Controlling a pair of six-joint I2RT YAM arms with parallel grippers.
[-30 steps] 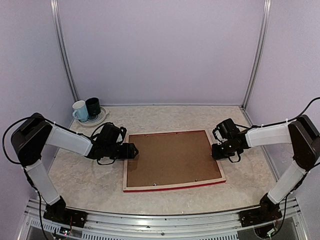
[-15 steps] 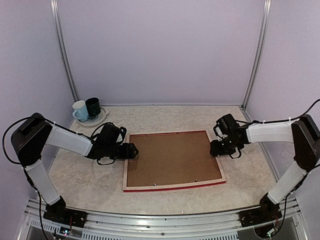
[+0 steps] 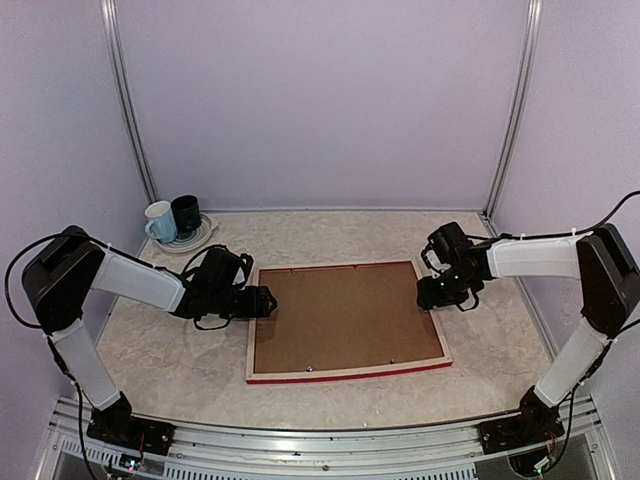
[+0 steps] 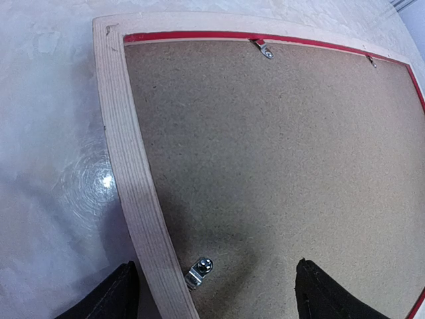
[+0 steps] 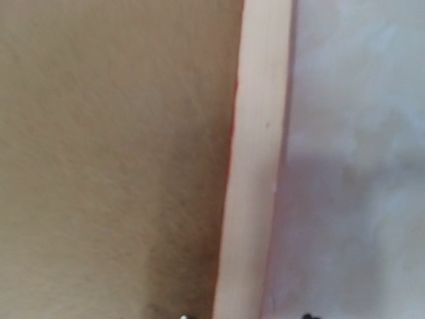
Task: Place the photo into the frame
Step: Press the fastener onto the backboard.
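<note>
The frame lies face down on the table, pale wood back up, red edge showing. The brown backing board fills it. The photo is hidden. My left gripper is open and empty. In the left wrist view its jaws straddle the frame's left rail and a metal clip. My right gripper is low over the frame's right rail near the far corner. Only its fingertips show at the bottom edge, apart either side of the rail.
A light blue mug and a dark mug stand on a plate at the back left. Purple walls and metal posts close in the table on three sides. More clips sit along the frame's far rail.
My right gripper has moved along the frame's right rail toward the far corner and slightly inward. The left gripper and the frame have not moved.
</note>
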